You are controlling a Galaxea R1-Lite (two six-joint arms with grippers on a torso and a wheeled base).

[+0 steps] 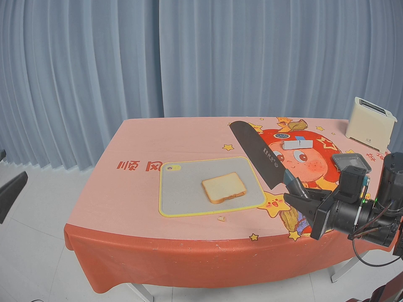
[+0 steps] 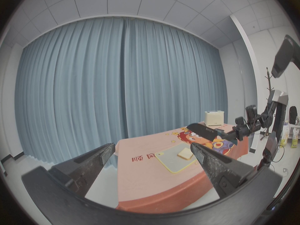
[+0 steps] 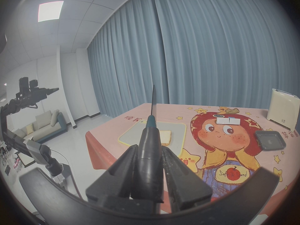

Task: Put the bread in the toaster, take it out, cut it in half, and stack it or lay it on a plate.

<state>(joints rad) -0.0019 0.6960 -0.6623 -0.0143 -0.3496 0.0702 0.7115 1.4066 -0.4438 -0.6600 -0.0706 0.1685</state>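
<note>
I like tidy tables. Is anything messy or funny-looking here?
Only a small crumb lies on the tablecloth, just off the near edge of the cutting board. The bread sits whole, turned a bit askew on the board.

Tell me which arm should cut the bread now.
Right. The right gripper is shut on the knife, blade raised beside the board where the bread lies whole. The left gripper is open, empty, well off the left side of the table.
</note>
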